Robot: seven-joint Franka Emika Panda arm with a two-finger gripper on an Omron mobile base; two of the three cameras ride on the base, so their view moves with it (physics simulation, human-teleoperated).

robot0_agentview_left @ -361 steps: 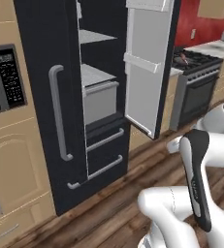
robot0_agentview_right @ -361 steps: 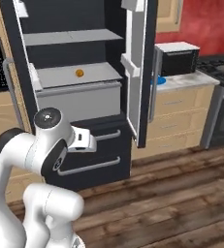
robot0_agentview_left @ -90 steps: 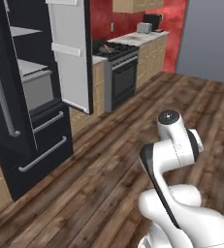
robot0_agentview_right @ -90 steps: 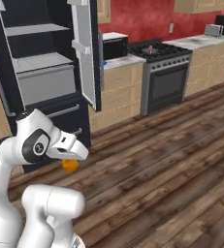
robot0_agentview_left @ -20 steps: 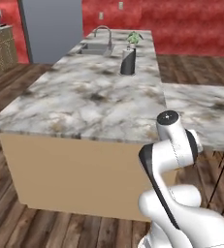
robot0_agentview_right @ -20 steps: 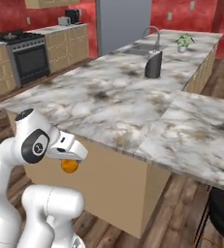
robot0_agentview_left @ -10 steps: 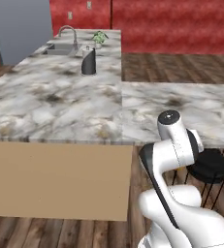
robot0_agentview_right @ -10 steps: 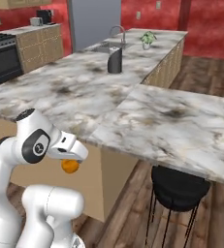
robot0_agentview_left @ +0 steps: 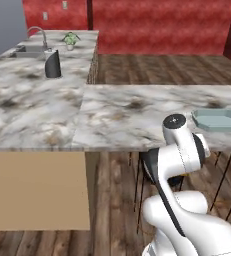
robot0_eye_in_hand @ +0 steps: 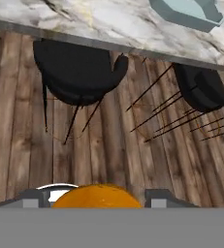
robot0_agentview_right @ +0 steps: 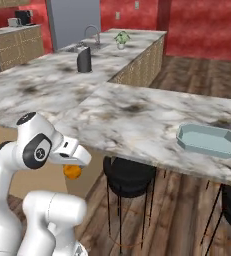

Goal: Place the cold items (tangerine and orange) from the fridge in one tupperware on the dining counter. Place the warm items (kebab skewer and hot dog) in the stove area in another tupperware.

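Meanwhile, from the left base view, we saw the pale blue shallow tupperware tray [robot0_agentview_left: 218, 120] empty on the grey marble dining counter [robot0_agentview_left: 137, 112]. From the right, our gripper [robot0_agentview_right: 73, 170] clasped a round orange fruit [robot0_agentview_right: 72, 171], short of that counter. Through the hand camera, black stools [robot0_eye_in_hand: 79, 72] stood below it; every item remained unplaced.

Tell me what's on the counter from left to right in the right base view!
Dark pitcher → sink faucet → little potted plant → light blue tupperware.
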